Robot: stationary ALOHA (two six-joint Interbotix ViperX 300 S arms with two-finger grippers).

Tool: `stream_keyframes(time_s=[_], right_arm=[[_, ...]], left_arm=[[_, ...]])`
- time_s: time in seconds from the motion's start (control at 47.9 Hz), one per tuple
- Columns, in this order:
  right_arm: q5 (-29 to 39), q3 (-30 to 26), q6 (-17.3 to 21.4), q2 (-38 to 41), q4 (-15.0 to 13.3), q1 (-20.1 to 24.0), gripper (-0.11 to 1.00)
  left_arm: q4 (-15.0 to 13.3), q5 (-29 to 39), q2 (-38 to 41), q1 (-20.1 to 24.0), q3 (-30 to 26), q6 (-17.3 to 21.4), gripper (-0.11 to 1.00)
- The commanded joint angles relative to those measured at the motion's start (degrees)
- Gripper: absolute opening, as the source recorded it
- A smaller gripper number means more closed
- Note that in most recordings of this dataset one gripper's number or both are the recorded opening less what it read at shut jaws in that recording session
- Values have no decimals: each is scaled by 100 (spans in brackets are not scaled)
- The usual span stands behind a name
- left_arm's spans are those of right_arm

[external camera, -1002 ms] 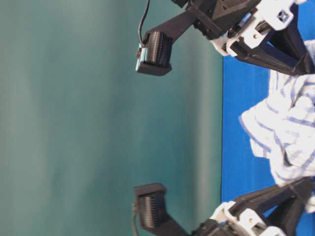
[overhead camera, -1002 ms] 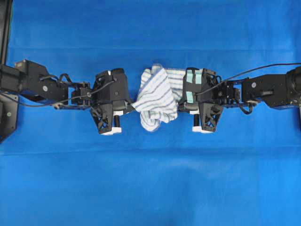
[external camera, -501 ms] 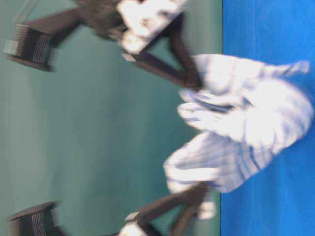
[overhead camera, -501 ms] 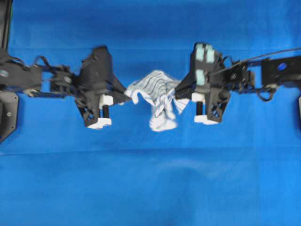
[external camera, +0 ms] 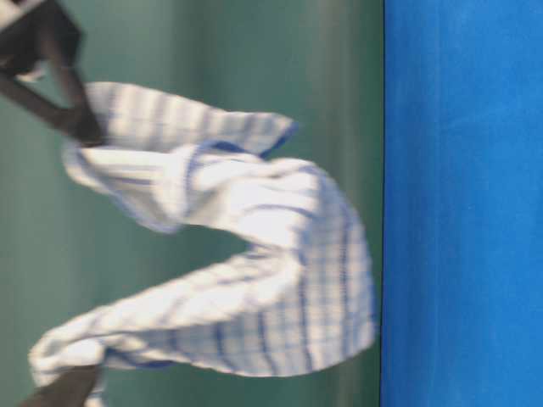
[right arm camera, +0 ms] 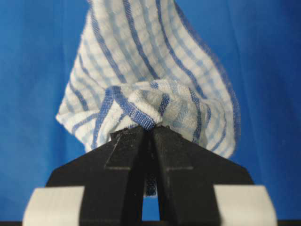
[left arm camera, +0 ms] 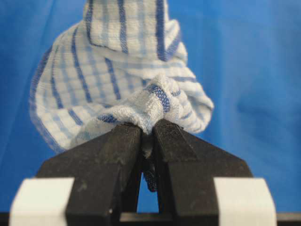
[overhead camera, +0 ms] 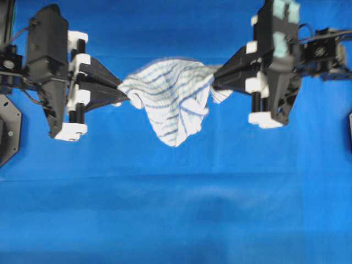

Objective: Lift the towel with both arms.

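Note:
The towel [overhead camera: 170, 99], white with thin blue and grey stripes, hangs stretched between both arms well above the blue surface, its middle sagging to a point. My left gripper [overhead camera: 122, 94] is shut on the towel's left end, a bunched fold pinched at the fingertips [left arm camera: 147, 128]. At the other end my right gripper [overhead camera: 215, 82], the one with teal patches, is shut on a fold of the towel [right arm camera: 150, 108]. In the table-level view the towel [external camera: 254, 263] hangs clear of the blue surface, and dark fingertips [external camera: 81, 127] hold its top corner.
A plain bright blue cloth [overhead camera: 176, 209] covers the whole table beneath. A teal-green backdrop [external camera: 212, 51] fills the table-level view behind the towel. A black fixture [overhead camera: 6, 132] sits at the left edge of the overhead view.
Both arms have risen and moved apart, carrying the towel up off the blue cloth. The towel has gone from a crumpled bundle to a stretched, sagging span.

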Motion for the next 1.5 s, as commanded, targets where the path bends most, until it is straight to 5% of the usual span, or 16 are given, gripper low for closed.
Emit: stream_keyframes(time_s=[0.0, 0.209, 0.919, 0.961, 1.107, 1.19, 1.295, 1.483], right_arm=[[193, -396, -18, -167, -9, 18, 7], [562, -870, -9, -237, -9, 97, 7], [721, -853, -62, -141, -9, 123, 8], [712, -835, -53, -141, -9, 123, 11], [694, -791, -26, -141, -149, 132, 53], [686, -765, -9, -141, -193, 123, 68], [686, -765, -9, -141, -202, 123, 66], [598, -624, 9, -132, -176, 132, 67]], left_arm=[[0, 202, -123, -44, -352, 9, 3], [26, 571, -281, -53, -703, 53, 3], [26, 510, -343, -53, -642, 9, 5], [26, 492, -360, -53, -642, 0, 12], [18, 439, -369, -53, -615, 0, 54], [26, 448, -369, -53, -606, 0, 77], [26, 475, -369, -53, -598, 0, 93], [18, 413, -299, -79, -457, -9, 93]])
